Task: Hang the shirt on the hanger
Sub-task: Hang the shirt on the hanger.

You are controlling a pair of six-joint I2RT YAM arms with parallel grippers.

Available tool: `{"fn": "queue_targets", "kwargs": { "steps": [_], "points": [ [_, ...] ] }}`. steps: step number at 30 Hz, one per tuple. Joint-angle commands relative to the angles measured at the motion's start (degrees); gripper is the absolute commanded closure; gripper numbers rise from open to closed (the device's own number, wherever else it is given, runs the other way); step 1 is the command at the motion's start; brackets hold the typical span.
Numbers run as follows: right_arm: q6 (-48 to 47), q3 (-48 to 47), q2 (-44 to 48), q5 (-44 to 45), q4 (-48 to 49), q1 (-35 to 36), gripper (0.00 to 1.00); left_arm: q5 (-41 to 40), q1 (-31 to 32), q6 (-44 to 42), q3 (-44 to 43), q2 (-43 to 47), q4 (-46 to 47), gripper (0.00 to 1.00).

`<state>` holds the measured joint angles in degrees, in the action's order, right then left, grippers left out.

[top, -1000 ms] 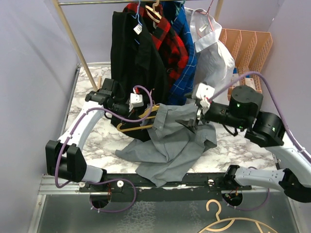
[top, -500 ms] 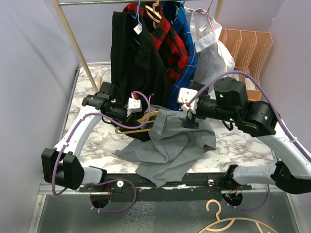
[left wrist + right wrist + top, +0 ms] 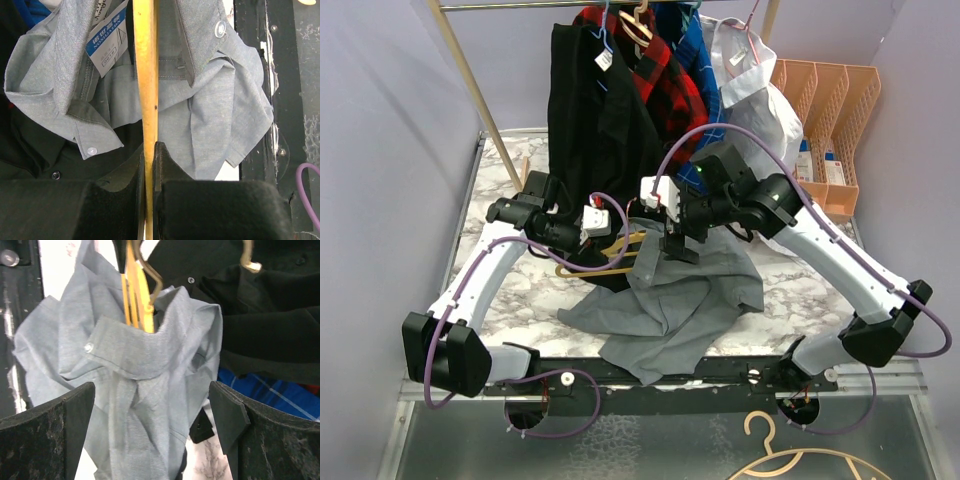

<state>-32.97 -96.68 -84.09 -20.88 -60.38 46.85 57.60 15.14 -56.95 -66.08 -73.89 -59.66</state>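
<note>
The light-grey shirt [image 3: 670, 295] lies crumpled on the marble table, its collar end raised onto the yellow hanger [image 3: 608, 258]. My left gripper [image 3: 613, 240] is shut on the hanger's bar [image 3: 145, 75], which runs up between the fingers [image 3: 162, 165] into the open collar of the shirt [image 3: 220, 100]. My right gripper [image 3: 672, 243] hangs open over the collar. In the right wrist view its gripper [image 3: 150, 435] is wide open and empty above the shirt [image 3: 145, 390], where the hanger [image 3: 137, 295] pokes out of the neck opening.
A clothes rail at the back holds a black garment [image 3: 595, 110], plaid shirts [image 3: 670, 80] and a white shirt [image 3: 755, 100]. Orange file trays [image 3: 830, 100] stand at the back right. A pale tan hanger [image 3: 790, 458] lies below the table's near edge.
My right gripper has swung left from the shirt's right side to above the collar by the hanger. The left gripper has shifted slightly, still holding the hanger.
</note>
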Motion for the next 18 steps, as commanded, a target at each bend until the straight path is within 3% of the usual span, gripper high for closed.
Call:
{"fn": "queue_targets", "kwargs": {
  "steps": [1,8,18],
  "points": [
    [3.57,0.96,2.37,-6.85,-2.70,0.17,0.05,3.11,0.34,-1.32,-0.57,1.80,-0.55,1.00],
    [5.05,11.66,7.50,-3.53,1.04,0.17,0.10,3.39,0.42,-1.55,-0.61,1.83,-0.55,1.00],
    [4.11,16.69,10.63,-1.91,4.84,0.17,0.51,4.35,0.37,-0.94,-0.43,1.30,-0.64,1.00]
  ]
}}
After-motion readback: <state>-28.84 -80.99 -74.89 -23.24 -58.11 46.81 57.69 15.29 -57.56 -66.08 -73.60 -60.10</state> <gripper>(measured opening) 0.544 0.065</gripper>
